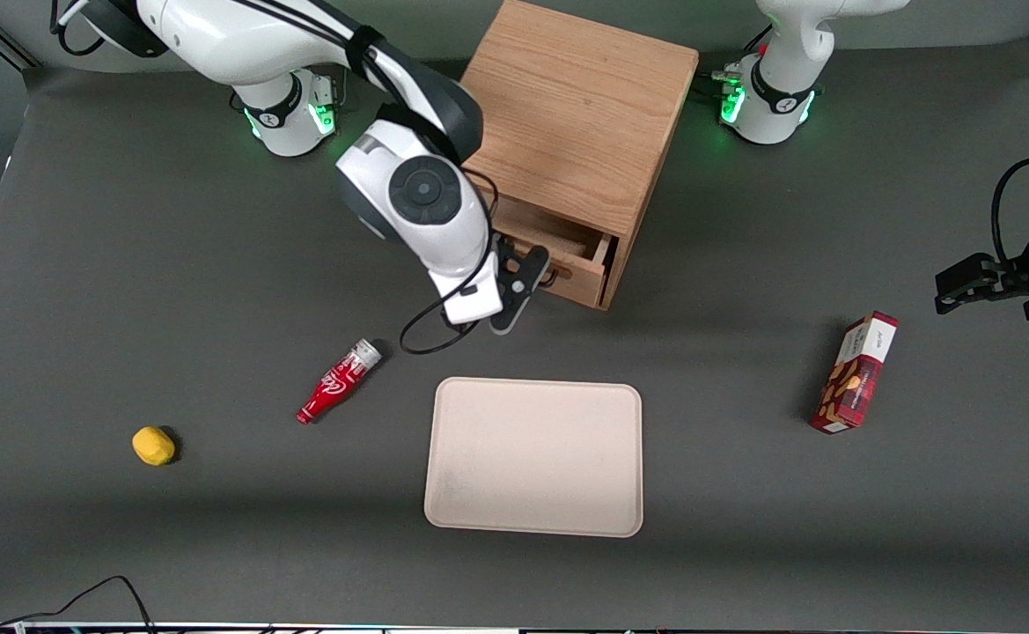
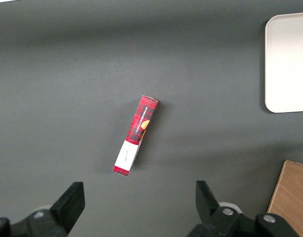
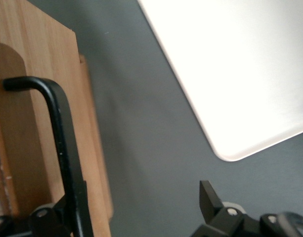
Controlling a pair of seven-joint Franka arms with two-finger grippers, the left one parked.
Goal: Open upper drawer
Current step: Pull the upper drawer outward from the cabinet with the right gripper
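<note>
The oak cabinet (image 1: 580,114) stands at the back of the table. Its upper drawer (image 1: 577,264) is pulled out a little, and a strip of its inside shows under the cabinet top. The lower drawer is hidden beneath it. My gripper (image 1: 527,286) is at the drawer's front, open. In the right wrist view the black wire handle (image 3: 62,133) runs down the drawer front (image 3: 42,74) to one finger (image 3: 47,217). The other finger (image 3: 208,195) stands well apart over the grey table. The gripper (image 3: 136,195) holds nothing that I can see.
A beige tray (image 1: 533,456) lies nearer the front camera than the cabinet; it also shows in the right wrist view (image 3: 240,64). A red bottle (image 1: 338,381) and a yellow object (image 1: 153,446) lie toward the working arm's end. A red box (image 1: 855,373) lies toward the parked arm's end.
</note>
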